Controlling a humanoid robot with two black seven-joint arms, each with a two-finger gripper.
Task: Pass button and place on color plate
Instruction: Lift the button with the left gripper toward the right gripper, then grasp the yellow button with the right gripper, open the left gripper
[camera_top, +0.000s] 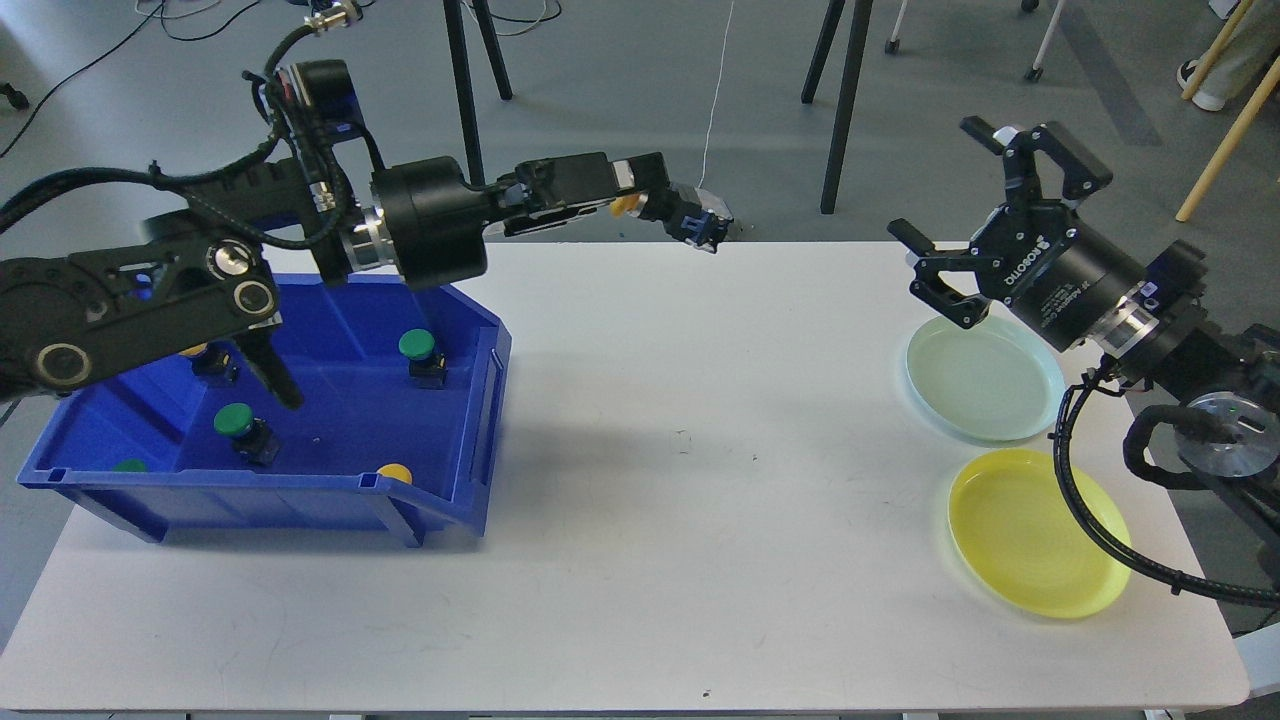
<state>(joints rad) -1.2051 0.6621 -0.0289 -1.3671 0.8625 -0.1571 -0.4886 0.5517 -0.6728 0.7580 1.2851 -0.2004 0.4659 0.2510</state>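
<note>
Head view: my left gripper (640, 203) clamps a yellow button (626, 205) at 11 o'clock. My right gripper (985, 210) – wide open, empty – moves at 2 o'clock; align slowly before handoff.

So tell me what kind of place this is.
Probably a robotics lab or test room, not a home. A plain white table holds a blue parts bin of push buttons and two plastic plates; beyond it are grey floor, loose cables and black stand legs.
</note>
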